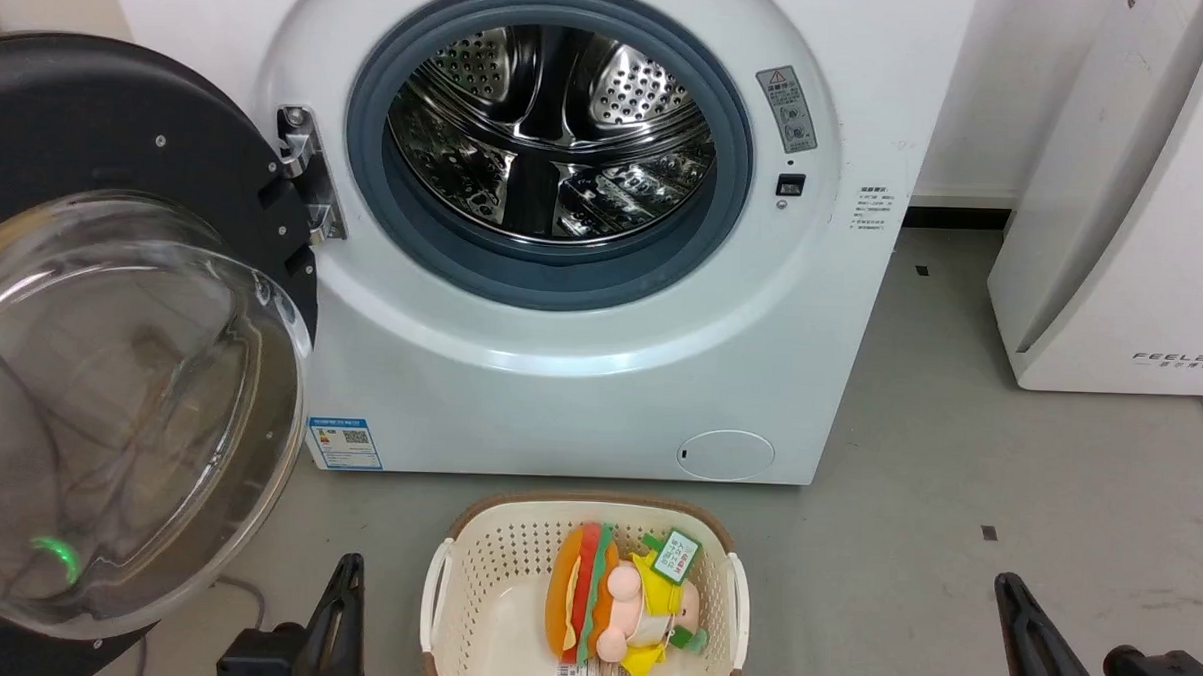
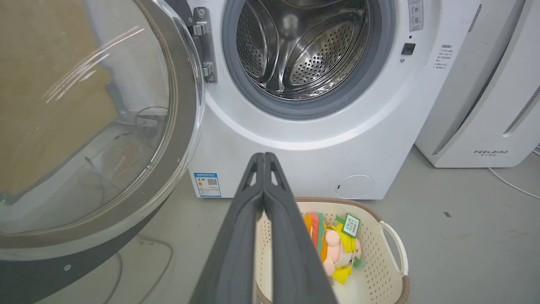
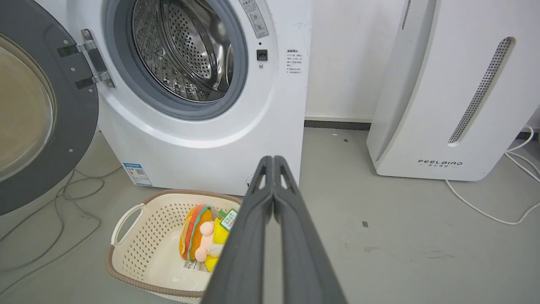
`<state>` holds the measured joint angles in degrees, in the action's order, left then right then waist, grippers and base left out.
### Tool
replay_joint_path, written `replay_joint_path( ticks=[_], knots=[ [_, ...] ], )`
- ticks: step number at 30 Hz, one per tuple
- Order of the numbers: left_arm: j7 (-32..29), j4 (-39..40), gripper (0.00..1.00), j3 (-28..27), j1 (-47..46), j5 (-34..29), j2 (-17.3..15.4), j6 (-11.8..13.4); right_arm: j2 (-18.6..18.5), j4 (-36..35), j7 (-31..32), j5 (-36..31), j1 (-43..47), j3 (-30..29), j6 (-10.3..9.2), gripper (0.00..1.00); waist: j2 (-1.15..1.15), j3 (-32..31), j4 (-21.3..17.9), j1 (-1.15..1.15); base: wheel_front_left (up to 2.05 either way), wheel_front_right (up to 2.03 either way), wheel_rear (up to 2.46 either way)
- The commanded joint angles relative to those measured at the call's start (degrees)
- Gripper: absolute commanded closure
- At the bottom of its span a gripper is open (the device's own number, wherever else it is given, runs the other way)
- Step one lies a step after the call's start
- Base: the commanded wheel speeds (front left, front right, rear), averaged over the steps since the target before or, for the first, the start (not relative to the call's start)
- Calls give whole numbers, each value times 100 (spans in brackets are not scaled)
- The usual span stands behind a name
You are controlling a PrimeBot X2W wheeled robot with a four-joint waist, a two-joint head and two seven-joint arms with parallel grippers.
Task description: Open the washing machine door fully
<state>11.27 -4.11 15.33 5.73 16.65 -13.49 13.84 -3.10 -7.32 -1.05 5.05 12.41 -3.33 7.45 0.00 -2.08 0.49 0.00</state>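
The white washing machine (image 1: 580, 377) faces me with its steel drum (image 1: 549, 126) and grey-blue gasket exposed. Its black washing machine door (image 1: 98, 140) is swung wide open to the left on its hinge (image 1: 307, 178), the clear glass bowl (image 1: 119, 411) bulging toward me. The washing machine door (image 2: 84, 126) takes up the left of the left wrist view, and its inner face (image 3: 38, 109) is at the left edge of the right wrist view. My left gripper (image 2: 264, 155) is shut and holds nothing, low in front of the machine. My right gripper (image 3: 273, 158) is shut too, apart from the door.
A cream laundry basket (image 1: 473, 574) with a brown rim sits on the floor before the machine, holding a burger-shaped plush toy (image 1: 612, 604). A white FEELBAIRD appliance (image 1: 1136, 217) stands at the right. Cables (image 3: 63, 202) lie on the grey floor under the door.
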Motion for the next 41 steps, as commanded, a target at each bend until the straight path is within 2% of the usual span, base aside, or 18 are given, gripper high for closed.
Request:
replay_joint_path(
  ticks=[1, 41],
  knots=[
    [-29, 19, 100, -64, -32, -75, 27, -60, 1, 35, 6, -27, -65, 15, 0, 100, 0, 4, -1, 0, 0, 0, 0],
    [-401, 152, 100, -561, -215, -613, 377, -508, 9, 271, 39, -189, -463, 123, 1, 100, 0, 73, -17, 0, 0, 0, 0]
  ],
)
